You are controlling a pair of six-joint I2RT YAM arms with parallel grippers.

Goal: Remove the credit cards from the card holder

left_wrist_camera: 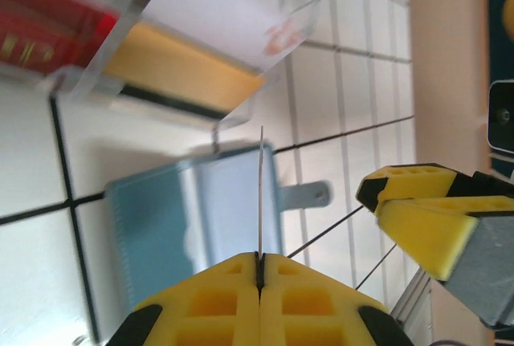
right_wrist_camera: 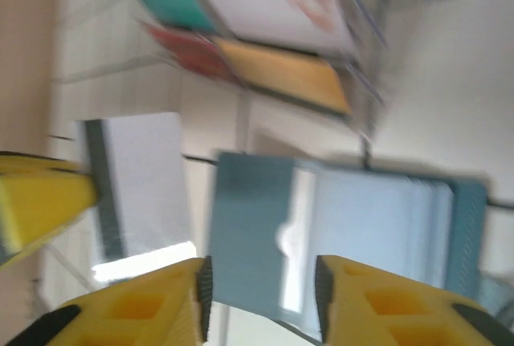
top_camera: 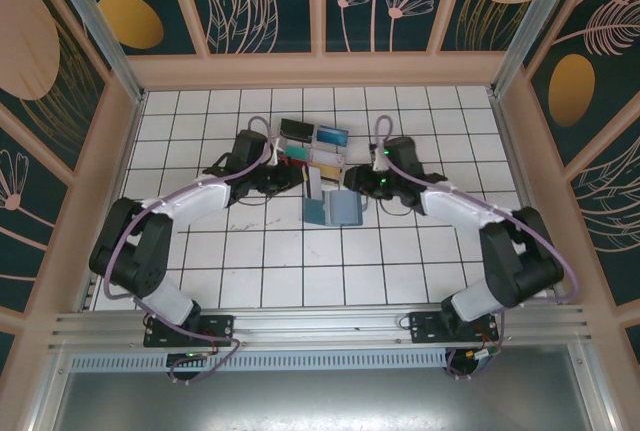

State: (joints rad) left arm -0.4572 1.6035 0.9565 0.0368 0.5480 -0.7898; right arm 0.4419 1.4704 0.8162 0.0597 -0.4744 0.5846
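left gripper (left_wrist_camera: 259, 258): we see it pinching a pale card (right_wrist_camera: 140, 177) by its edge | right gripper (right_wrist_camera: 261, 270): jaws spread, near the open wallet (right_wrist_camera: 249, 209)

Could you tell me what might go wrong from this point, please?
1. The left gripper pinches the card by one edge only, so it could pivot or slip out.
2. The right gripper hangs open just over the card holder, close beside the left gripper; the two could bump.
3. The clear tray lies right next to the card holder and might get nudged.
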